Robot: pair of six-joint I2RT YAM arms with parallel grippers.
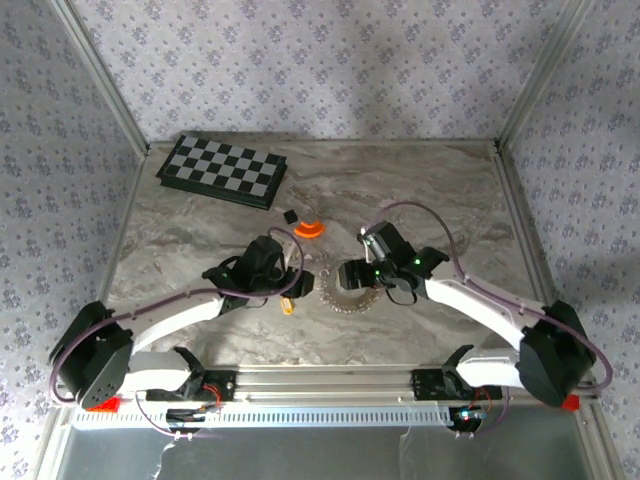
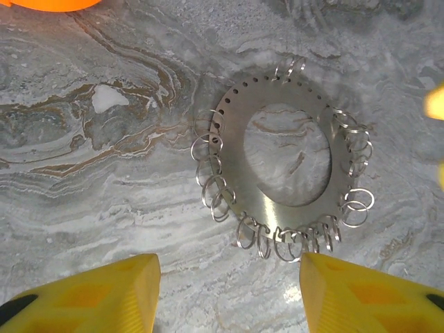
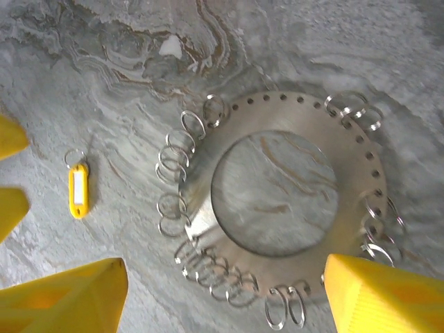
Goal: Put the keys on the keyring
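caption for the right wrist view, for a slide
Open right hand above the metal ring, yellow key tag lying apart on the marble table

1 keyring point(image 3: 277, 114) | 1 key point(image 3: 78, 189) | 1 disc point(image 1: 309, 229) | 1 cube point(image 1: 289, 215) | 1 board point(image 1: 222, 169)

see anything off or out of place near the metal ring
Nothing damaged or spilled. The keyring lies flat, though a run of its rim holes lacks the small rings hung elsewhere. The yellow key tag lies loose, apart from it.
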